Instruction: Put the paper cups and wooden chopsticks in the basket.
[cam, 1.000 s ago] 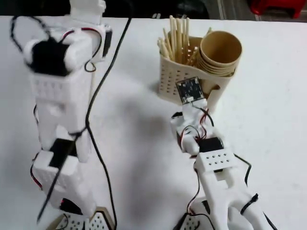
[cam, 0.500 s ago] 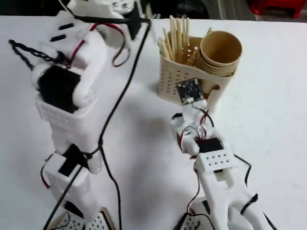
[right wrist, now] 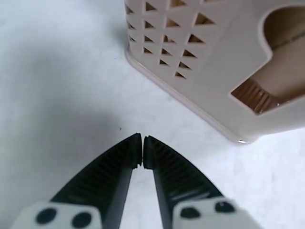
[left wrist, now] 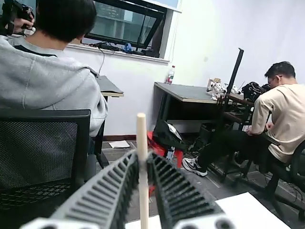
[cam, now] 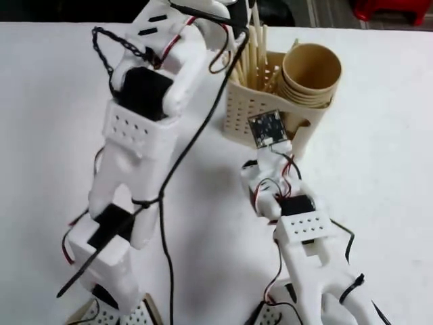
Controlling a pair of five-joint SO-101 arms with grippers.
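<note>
A single wooden chopstick (left wrist: 141, 129) stands upright, clenched between the ribbed fingers of my left claw (left wrist: 143, 156), its lower end cut off by the frame's edge. From above, the left arm (cam: 145, 115) is cropped at the top edge just beside the basket (cam: 247, 112), which holds a bundle of chopsticks (cam: 252, 47) and a stack of paper cups (cam: 311, 71). My right claw (right wrist: 142, 145) is clenched on nothing, tips touching, over the white table (right wrist: 57, 71) near the basket's lower corner.
</note>
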